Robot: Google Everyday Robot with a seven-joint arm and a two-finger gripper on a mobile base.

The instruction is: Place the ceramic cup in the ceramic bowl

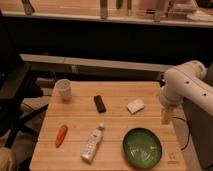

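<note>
Gripper [166, 118] at table [120, 121] 3 o'clock edge; open or closed, I cannot tell. Ceramic cup [63, 89] far at 10 o'clock. I judge the long reach risks clipping dark block [100, 103] and tipping cup. Ceramic bowl [142, 148] at 5 o'clock.

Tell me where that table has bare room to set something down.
Bare wood: between the ceramic cup and the orange carrot, and behind the white block. Crowded: front right, where the ceramic bowl sits and the gripper hangs beside the table edge.
</note>
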